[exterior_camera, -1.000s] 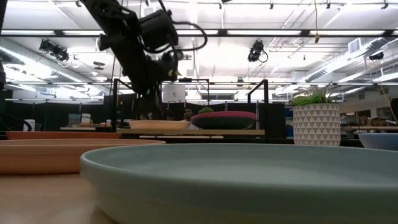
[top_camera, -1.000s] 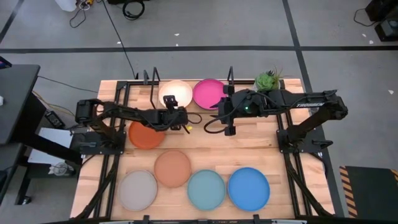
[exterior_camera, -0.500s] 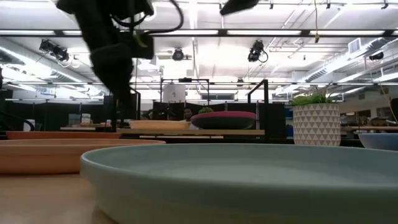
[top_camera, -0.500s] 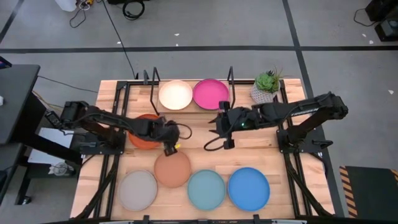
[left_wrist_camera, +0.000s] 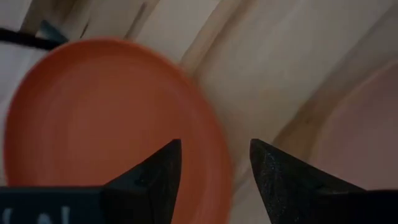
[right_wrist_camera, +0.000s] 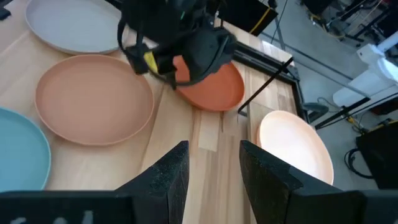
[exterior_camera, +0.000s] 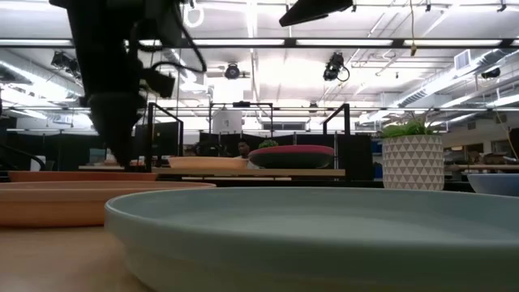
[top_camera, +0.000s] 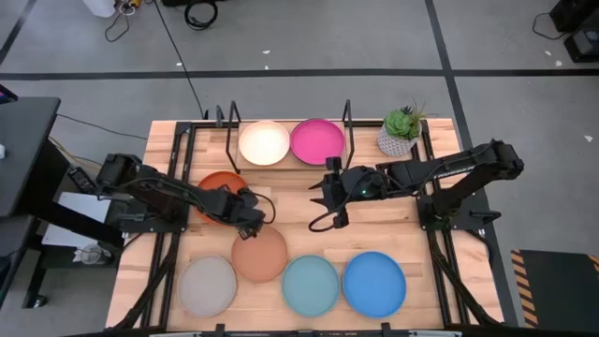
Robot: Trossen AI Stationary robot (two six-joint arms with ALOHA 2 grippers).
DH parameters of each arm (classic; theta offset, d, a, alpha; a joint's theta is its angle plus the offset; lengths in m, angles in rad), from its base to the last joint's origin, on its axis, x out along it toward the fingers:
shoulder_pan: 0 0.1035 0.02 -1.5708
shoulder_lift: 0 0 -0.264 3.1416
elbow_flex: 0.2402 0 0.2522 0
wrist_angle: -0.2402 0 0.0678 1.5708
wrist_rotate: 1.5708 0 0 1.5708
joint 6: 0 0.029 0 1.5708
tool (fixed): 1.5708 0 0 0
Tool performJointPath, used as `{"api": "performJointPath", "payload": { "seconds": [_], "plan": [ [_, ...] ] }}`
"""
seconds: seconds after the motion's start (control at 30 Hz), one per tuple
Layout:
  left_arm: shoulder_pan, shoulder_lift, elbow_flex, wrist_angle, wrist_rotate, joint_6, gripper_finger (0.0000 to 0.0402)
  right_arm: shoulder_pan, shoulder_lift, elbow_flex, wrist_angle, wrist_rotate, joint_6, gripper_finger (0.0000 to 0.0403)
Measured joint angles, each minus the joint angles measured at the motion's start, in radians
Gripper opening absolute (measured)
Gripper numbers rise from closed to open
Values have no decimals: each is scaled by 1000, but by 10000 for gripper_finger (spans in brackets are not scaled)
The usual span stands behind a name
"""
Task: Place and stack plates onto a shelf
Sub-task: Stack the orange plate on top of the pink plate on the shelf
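Both arms are matte black, jointed, with looped black cables. The left tool (top_camera: 245,212) bears a yellow marking; right tool (top_camera: 329,183) is black.

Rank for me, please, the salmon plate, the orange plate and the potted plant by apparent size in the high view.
1. salmon plate, mostly visible, looks largest.
2. orange plate, partly hidden under the left arm, so likely equal; unsure.
3. potted plant, clearly smallest.

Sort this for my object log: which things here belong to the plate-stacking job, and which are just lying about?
Job:
shelf
pale pink plate
magenta plate
orange plate
salmon plate
grey plate
turquoise plate
blue plate

Lying about:
potted plant
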Motion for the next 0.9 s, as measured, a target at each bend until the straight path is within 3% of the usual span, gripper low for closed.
{"api": "performJointPath", "payload": {
  "seconds": [0.4,0.57,0.8,0.9],
  "plan": [
    [0,148,-1,-56,15,3,183,-11,0,1,17,-8,-41,147],
    [0,151,-1,-57,79,2,131,-11,0,1,22,-17,-43,147],
    [0,149,1,-66,172,24,24,-14,0,1,22,-43,-42,147],
    [0,145,8,-82,208,42,14,-21,0,1,22,-50,-43,148]
  ]
}}
